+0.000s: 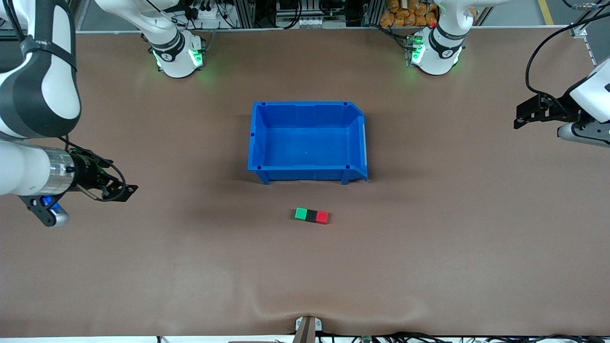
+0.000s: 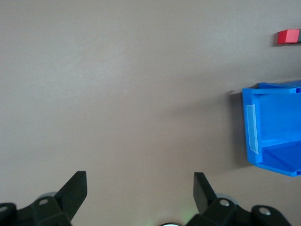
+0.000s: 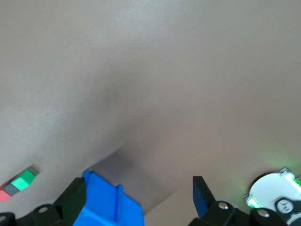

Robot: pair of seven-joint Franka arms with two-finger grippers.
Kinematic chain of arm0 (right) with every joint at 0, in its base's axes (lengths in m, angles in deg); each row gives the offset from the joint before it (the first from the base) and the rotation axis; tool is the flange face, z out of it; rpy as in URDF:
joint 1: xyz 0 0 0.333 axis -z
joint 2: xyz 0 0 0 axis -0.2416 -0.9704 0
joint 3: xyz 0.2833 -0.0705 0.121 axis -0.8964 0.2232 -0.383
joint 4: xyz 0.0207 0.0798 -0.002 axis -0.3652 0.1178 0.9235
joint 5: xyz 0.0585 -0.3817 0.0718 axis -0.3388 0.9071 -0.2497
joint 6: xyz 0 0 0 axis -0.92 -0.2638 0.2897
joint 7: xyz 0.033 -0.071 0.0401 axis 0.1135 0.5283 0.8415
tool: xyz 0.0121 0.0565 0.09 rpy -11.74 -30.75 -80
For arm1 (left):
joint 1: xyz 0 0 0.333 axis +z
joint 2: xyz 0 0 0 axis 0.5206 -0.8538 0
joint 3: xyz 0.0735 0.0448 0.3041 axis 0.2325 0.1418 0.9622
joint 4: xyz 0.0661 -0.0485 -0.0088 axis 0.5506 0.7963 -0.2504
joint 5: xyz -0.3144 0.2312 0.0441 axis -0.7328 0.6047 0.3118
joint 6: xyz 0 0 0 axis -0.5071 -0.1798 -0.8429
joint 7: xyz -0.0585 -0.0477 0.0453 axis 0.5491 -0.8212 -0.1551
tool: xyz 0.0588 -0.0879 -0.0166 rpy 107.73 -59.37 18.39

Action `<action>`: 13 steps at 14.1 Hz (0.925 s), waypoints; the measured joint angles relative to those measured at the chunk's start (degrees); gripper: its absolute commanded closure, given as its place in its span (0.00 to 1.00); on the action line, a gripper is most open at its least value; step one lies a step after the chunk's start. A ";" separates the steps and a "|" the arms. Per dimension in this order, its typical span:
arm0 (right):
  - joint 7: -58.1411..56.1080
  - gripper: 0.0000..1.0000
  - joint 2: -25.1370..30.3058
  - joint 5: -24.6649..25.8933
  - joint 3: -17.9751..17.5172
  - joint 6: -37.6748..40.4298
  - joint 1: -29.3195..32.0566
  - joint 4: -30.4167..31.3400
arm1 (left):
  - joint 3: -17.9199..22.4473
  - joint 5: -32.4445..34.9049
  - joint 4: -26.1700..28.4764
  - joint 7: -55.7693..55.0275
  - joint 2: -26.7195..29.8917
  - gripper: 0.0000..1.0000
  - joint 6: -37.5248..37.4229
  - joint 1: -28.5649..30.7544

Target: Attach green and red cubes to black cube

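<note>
The green cube (image 1: 300,214), the black cube (image 1: 311,215) and the red cube (image 1: 322,217) lie joined in one row on the table, black in the middle, nearer to the front camera than the blue bin (image 1: 305,104). My left gripper (image 1: 524,114) is open and empty over the left arm's end of the table, far from the cubes. My right gripper (image 1: 121,188) is open and empty over the right arm's end. The left wrist view shows the open left gripper (image 2: 139,188) and the red cube (image 2: 288,36). The right wrist view shows the open right gripper (image 3: 138,195) and the green cube (image 3: 23,180).
The blue bin stands mid-table with nothing in it; it also shows in the left wrist view (image 2: 273,136) and the right wrist view (image 3: 108,207). The arm bases (image 1: 436,47) stand along the table edge farthest from the front camera. The brown table cover (image 1: 429,238) has low wrinkles.
</note>
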 measured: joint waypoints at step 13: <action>-30.81 0.00 13.80 3.37 0.00 6.26 6.75 4.03 | 0.04 0.00 -0.02 0.00 0.00 0.00 0.00 0.07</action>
